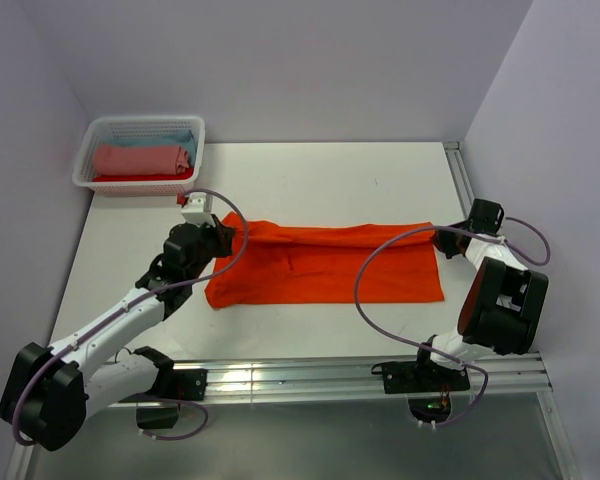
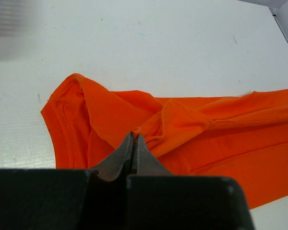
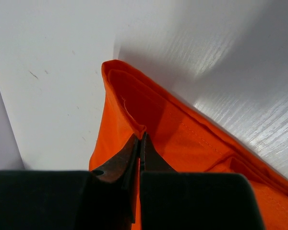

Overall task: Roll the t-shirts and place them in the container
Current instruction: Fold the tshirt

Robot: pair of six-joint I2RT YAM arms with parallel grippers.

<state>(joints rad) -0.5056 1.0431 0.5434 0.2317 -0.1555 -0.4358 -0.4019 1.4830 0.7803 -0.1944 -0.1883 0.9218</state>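
You have the bright orange short-sleeved cloth t-shirt (image 1: 325, 268) lying as a long flat band across the middle of the white table (image 1: 330, 180), and its far long edge is turned over into a narrow fold. Your left gripper (image 2: 134, 140) has its dark tapered fingers pressed together on a pucker of cloth at the left end of that edge. Your right gripper (image 3: 141, 139) pinches the folded corner at the right end in the same way. Holding both ends of one edge looks meant to keep the fold straight, so the roll can travel evenly toward you. The fabric is thin, matte and limp. It gathers into soft ridges around the left pinch, and a stitched hem runs along the curved end there. In the far left corner, well apart from the shirt, the white plastic lattice basket (image 1: 195, 150) holds a salmon-pink roll (image 1: 140, 158) beside light blue cloth (image 1: 177, 138) and red cloth (image 1: 140, 178).
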